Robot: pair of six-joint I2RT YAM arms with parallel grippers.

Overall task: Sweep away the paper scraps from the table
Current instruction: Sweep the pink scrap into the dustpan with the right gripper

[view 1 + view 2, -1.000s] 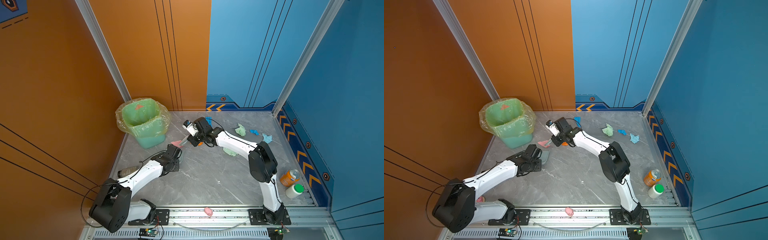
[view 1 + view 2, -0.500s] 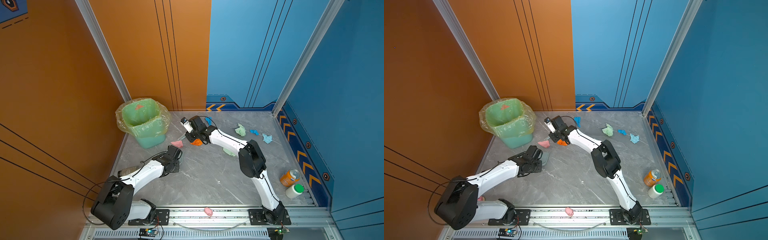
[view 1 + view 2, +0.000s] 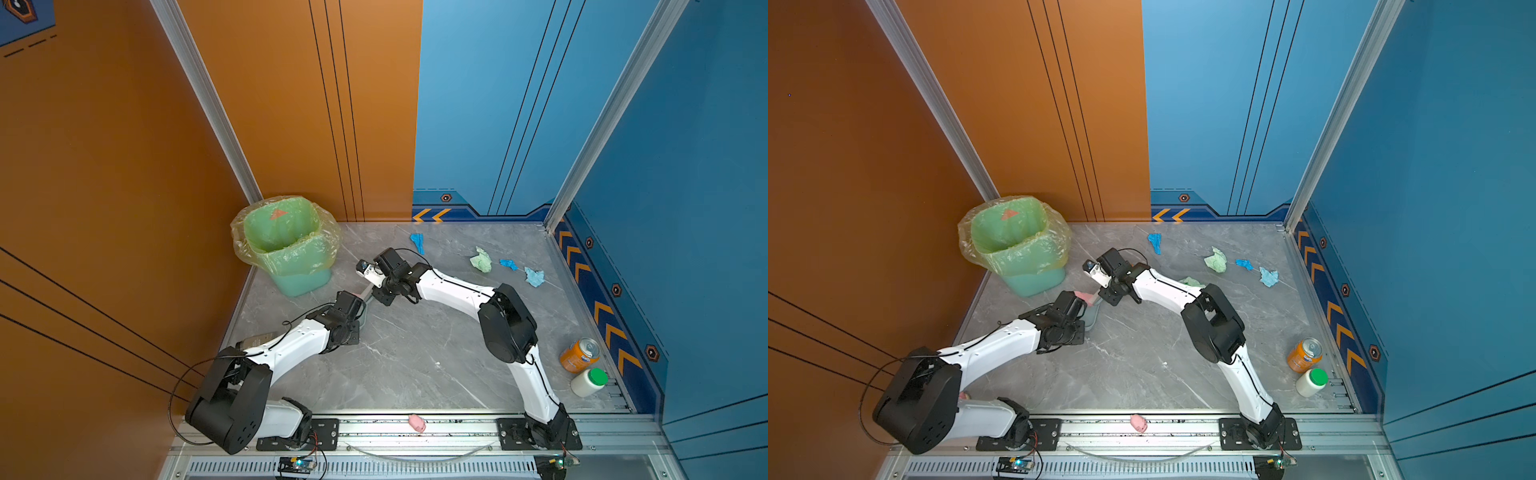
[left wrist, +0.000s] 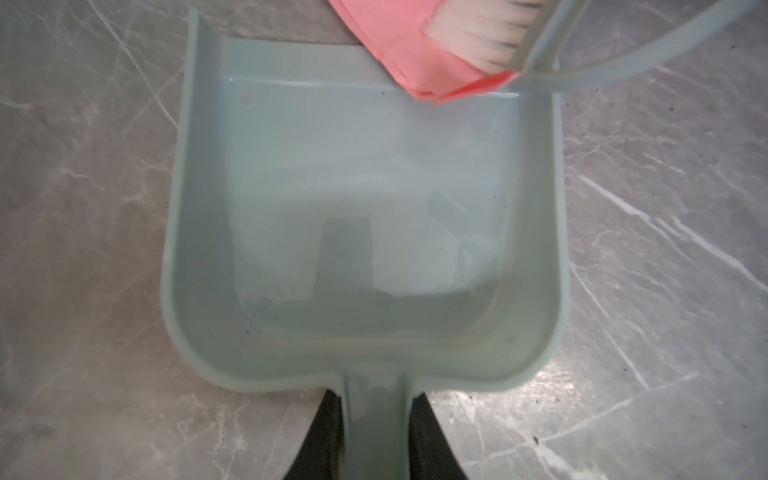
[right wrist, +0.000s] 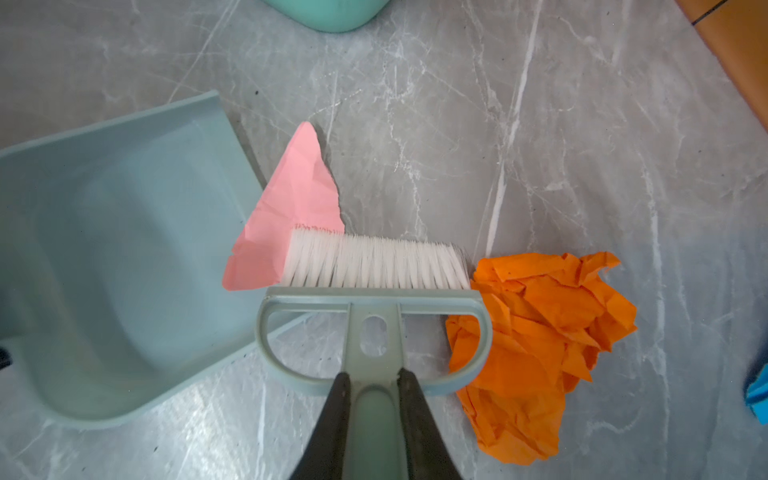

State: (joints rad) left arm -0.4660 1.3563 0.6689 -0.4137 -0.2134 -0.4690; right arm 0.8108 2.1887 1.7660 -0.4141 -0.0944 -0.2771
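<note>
Clamping the brush (image 5: 374, 307), right gripper (image 5: 374, 377) rests it on pink scrap (image 5: 291, 191); left gripper (image 4: 376, 401) clamps dustpan (image 4: 199, 208) handle

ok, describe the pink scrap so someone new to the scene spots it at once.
Start at the green bin in the table's far left corner; just in front of it lies the grey-blue dustpan. The pink scrap sits at the pan's open lip, partly under the brush's white bristles. It is flat and triangular, unlike the crumpled orange wad at the brush's other end.
</note>
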